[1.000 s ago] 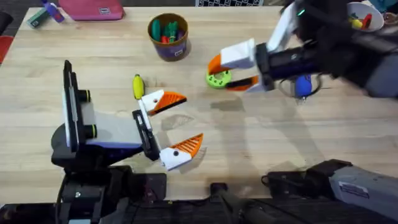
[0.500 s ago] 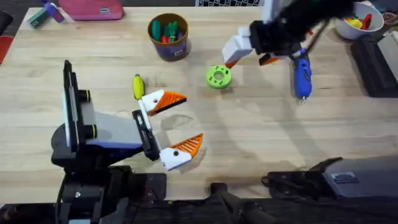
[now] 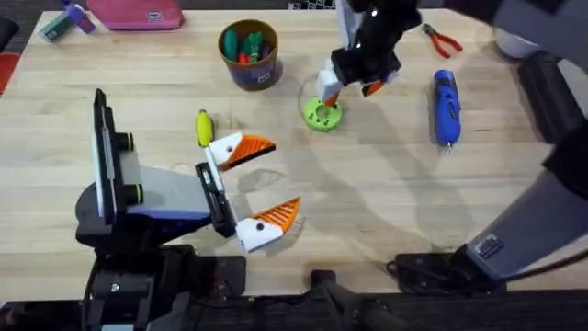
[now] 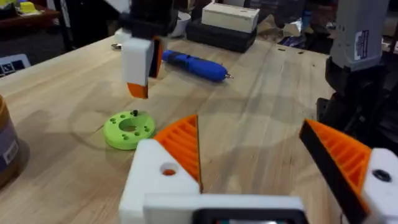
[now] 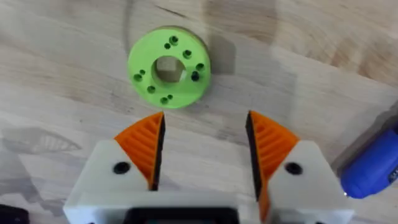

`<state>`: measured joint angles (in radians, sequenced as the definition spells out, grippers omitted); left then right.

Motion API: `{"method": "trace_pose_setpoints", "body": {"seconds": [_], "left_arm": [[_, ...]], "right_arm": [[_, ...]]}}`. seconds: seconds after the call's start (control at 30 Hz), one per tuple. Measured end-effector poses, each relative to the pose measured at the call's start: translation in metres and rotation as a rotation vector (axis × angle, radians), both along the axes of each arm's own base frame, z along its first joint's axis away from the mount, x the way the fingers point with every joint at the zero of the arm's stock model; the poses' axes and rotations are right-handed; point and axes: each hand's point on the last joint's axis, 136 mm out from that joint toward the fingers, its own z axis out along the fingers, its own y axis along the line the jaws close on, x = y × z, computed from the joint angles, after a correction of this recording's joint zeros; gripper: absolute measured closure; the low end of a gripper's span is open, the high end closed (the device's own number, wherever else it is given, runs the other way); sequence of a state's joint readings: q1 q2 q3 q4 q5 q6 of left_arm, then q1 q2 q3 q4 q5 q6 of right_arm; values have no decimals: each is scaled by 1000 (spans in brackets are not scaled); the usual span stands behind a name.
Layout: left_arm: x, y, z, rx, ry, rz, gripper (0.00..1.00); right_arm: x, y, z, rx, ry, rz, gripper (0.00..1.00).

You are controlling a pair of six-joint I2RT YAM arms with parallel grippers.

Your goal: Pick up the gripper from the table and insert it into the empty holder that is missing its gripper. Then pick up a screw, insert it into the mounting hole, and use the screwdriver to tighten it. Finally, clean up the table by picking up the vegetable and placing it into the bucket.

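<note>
Saw no shift on the left: found the left gripper (image 3: pixel 280 179) parked low over the table as a second before, jaws spread wide and holding nothing. Spotted the vegetable (image 3: pixel 203 128) lying flat just beside its far finger, not yet in the bucket (image 3: pixel 249 53), which stood apart, farther back on the table. Tracked the one real change in the middle: followed the right gripper (image 3: pixel 354 83) from a low, sideways pose right of the disc (image 3: pixel 322 113) to a nose-down hover just over the disc's far edge. Read its jaws in the wrist view as partly open and empty, over bare wood beside the disc. Made out a small dark speck on the disc's top; could not tell whether a screw. Saw the screwdriver (image 3: pixel 446 106) lying alone to the right, untouched. Judged this as lining up for the screw step, with cleanup outstanding.
</note>
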<state>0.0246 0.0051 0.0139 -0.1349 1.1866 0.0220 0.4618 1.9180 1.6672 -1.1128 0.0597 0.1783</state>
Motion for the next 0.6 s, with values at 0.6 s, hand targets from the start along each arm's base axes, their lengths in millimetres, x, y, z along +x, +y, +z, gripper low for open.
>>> {"method": "trace_pose_setpoints", "body": {"seconds": [0.6], "left_arm": [[0,0,0,0,0,0,15]], "right_arm": [[16,16,-39,-8,11,11,550]]}}
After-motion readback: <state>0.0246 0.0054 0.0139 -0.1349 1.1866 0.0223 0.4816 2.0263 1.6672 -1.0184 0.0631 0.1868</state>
